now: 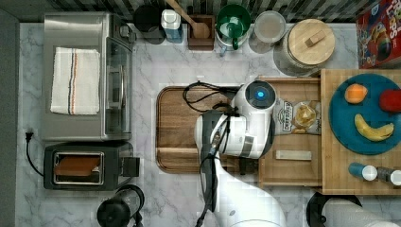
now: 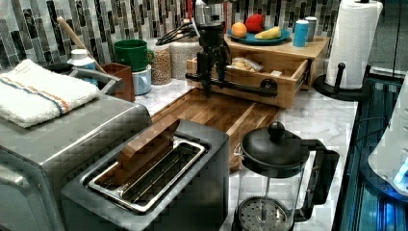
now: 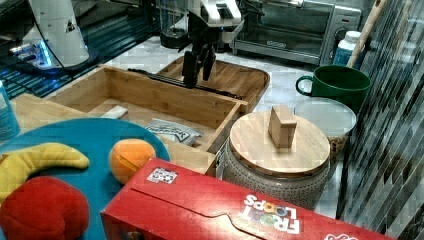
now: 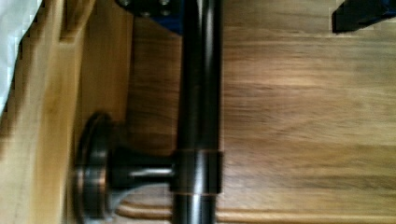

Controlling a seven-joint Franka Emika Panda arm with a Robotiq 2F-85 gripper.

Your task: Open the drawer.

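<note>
The light-wood drawer (image 1: 293, 175) stands pulled out of its box toward the top view's left, over the edge of the brown tray (image 1: 177, 137). Its wide shallow inside (image 3: 130, 102) holds a snack bag (image 1: 298, 116) and a small white bar (image 1: 293, 155). The long black bar handle (image 2: 240, 83) runs across the drawer front on posts (image 4: 140, 170). My gripper (image 2: 214, 82) hangs straight down over the handle (image 3: 150, 74), open, one finger on each side of the bar (image 4: 201, 93). One finger (image 4: 149, 11) is close against the bar and the other finger (image 4: 362, 11) stands well off. In the top view my wrist (image 1: 246, 123) covers the gripper.
A toaster oven (image 1: 85, 75) with a towel and a toaster (image 1: 80, 166) line the top view's left. A French press (image 2: 274, 168) stands in front. Mug (image 1: 233, 23), jars and lidded canister (image 1: 307, 45) stand at the back. A blue fruit plate (image 1: 364, 113) rests on the box top.
</note>
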